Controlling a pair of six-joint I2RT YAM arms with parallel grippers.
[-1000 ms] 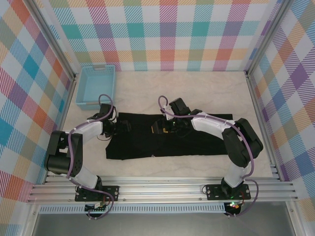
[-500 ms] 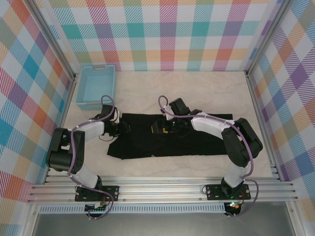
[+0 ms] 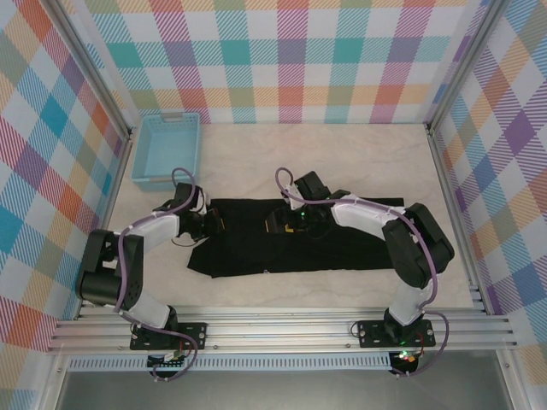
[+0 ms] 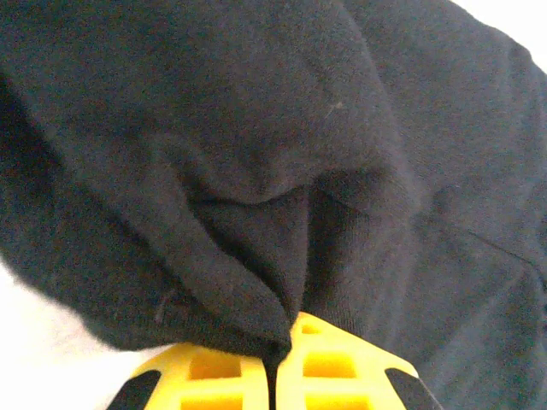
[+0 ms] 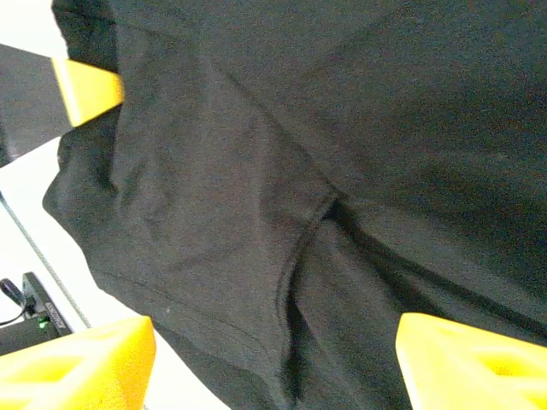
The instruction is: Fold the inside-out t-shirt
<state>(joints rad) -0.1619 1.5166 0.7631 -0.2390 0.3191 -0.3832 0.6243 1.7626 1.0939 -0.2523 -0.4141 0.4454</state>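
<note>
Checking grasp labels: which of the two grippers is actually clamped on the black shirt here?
The left gripper: its yellow fingers are pressed together, pinching a fold of the t-shirt. The right gripper has fingers spread wide.

This looks like a robot lab cell: checked panels box in a pale table, and aluminium rails carry the left arm and right arm.

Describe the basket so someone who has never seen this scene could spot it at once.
Take the pale table and look to its far left corner. The basket sits there, apart from the black t-shirt spread across the middle. It alone is light blue, box-shaped and open-topped.
</note>
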